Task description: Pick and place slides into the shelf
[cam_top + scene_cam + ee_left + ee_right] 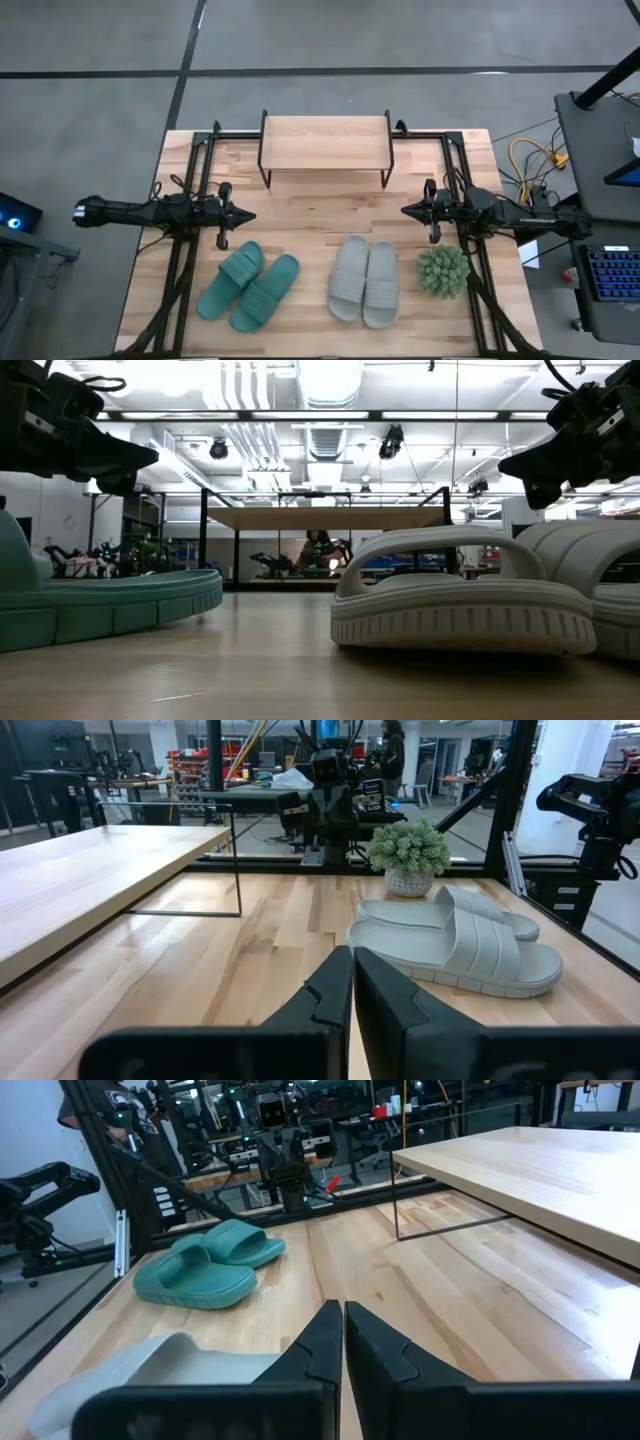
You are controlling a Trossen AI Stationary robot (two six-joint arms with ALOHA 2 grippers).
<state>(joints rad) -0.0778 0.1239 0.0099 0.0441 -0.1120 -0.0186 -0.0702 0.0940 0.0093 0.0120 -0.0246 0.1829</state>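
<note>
While hidden low down, from above: shelf (325,142) bare, slides (364,281) on worktop (300,215); both grippers' fingers (330,995) pressed together.

Teal green slides (248,287) w/ ribbed straps; pale grey-white slides (364,281), same ribbing; shelf (325,143) light wood top on black legs; desk (300,212) of blond wood strips; spiky green plant ball (442,270); both arms dark
</note>
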